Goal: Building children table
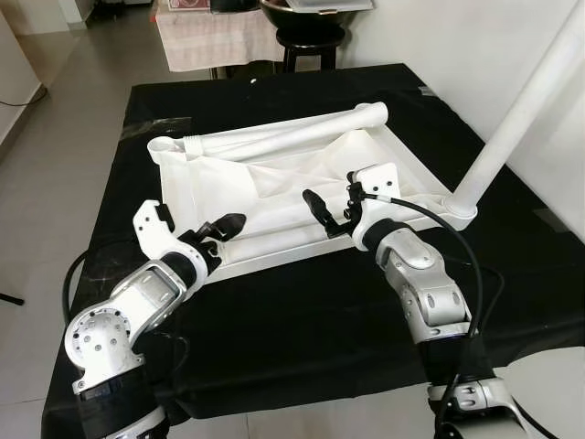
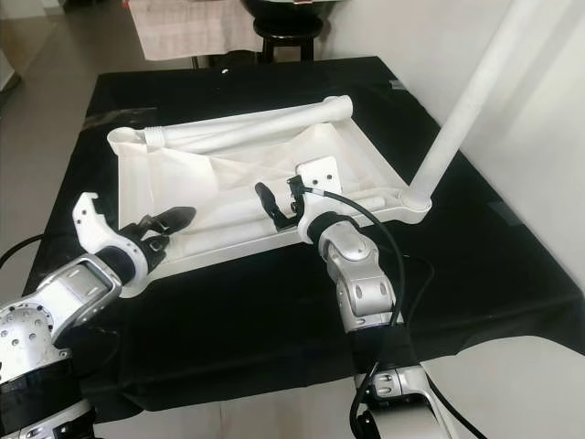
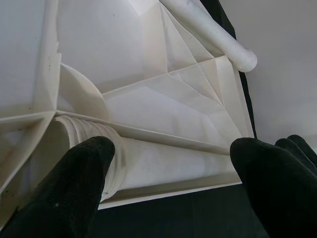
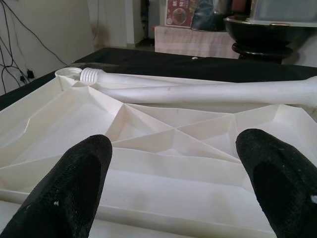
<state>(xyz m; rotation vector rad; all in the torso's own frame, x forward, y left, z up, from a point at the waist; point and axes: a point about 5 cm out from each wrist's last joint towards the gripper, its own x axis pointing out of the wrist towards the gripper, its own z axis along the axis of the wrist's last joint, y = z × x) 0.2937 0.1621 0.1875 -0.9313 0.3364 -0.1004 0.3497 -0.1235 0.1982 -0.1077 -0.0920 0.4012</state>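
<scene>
White plastic tabletop (image 1: 274, 183) lay upside down on the black-draped table (image 1: 302, 311).
Left gripper (image 1: 222, 226) and right gripper (image 1: 321, 212) hovered wide open over its near edge; one leg (image 1: 512, 119) stood upright at its right corner.

A black cloth (image 1: 302, 311) covers the work surface on a pale tiled floor (image 1: 55, 183). Behind it stand a dark stool (image 1: 309, 41) and a white wall (image 1: 475, 55).

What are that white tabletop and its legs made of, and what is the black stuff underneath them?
The upturned tabletop looks like moulded plastic with a matte off-white finish: its underside has stiffening ribs. The loose leg lying across it seems the same plastic, with a moulded screw thread showing at one end in the right wrist view. The black cover appears to be cloth, since it wrinkles and hangs over the edge.
</scene>
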